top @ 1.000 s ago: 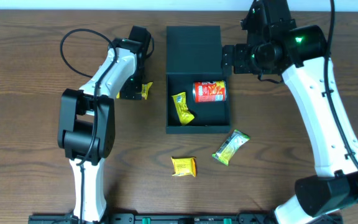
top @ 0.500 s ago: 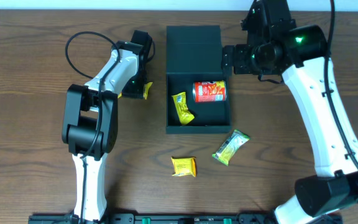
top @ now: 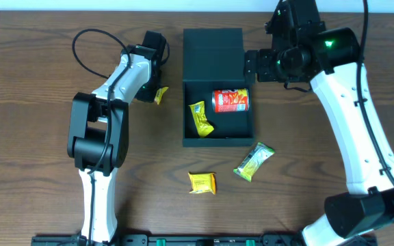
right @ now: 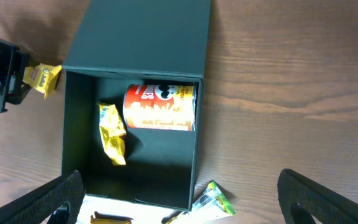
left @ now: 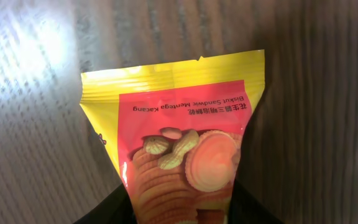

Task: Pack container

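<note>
Your bench (top: pixel 33 41) carries the container (top: pixel 214 48) at centre back, its lid flap thrown open away from you, with the right tool (top: pixel 252 65) spread wide and empty just beside the flap's right edge. If that arm swings inward, it could knock the lid or meet the other arm over the box. Inside lie a red can (top: pixel 231 100) and a yellow sachet (top: pixel 200 117). A green packet (top: pixel 254 161) and a small yellow packet (top: pixel 202 182) wait out front. Left of the box, your left tool (top: pixel 154 96) pinches the biscuit packet (left: pixel 185 143) by one narrowed end. Such slick film may slip, or snag the near wall.
</note>
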